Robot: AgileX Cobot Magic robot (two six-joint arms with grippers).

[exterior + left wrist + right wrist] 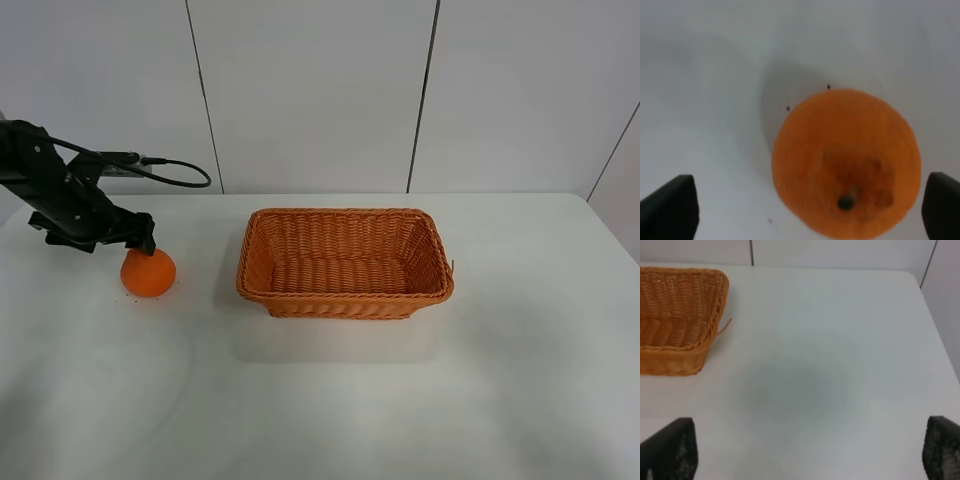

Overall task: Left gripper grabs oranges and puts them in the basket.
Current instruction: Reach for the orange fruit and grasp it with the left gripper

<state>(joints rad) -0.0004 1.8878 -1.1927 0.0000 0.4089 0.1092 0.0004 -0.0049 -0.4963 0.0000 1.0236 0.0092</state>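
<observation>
White and smooth, the surface point(320, 400) is stretching wide beneath pale wall panels point(310, 90) split by thin dark seams, its far edge meeting the wall behind everything. Toward the left side the orange point(148, 273) is sitting on the bare top. It is round and dimpled, with a knobby crown and a short dark stem showing in the left wrist view. The left tool point(143, 242) is hanging just above it, black fingers point(670, 210) spread wide on either side of the fruit and not pinching it. A thin black cable point(180, 180) is looping off the arm behind.

The basket point(345, 300) is lying near the middle, well apart from the orange. It is a rectangular orange-brown wicker weave with flared sides and a braided rim. Plain surface is running open between fruit and basket.

The right tool point(805, 450) is hovering over the bare top off the basket's right end, its dark jaws standing wide apart with only surface showing between them.
</observation>
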